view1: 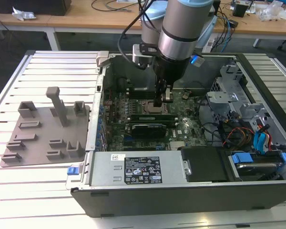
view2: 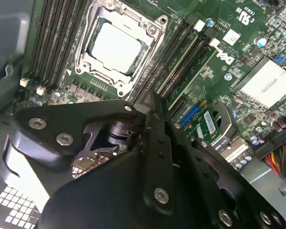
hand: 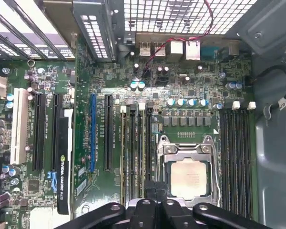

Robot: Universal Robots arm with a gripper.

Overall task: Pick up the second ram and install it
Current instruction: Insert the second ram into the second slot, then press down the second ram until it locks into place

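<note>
Arm reaching down into the open computer case, right over the memory slots beside the processor socket.

The gripper (view1: 165, 98) is hanging just above the motherboard (hand: 114, 81); its jaws are looking nearly pressed together, though I cannot tell whether a thin green stick is sitting between them. A ram (view2: 188, 64) is lying seated in a slot next to the socket (hand: 187, 174); whether it is the second one I cannot say. The slots are narrow black plastic channels, the board glossy green, the socket frame bare metal. Any tilt or offset risks jamming an edge connector or scraping nearby capacitors.
</note>
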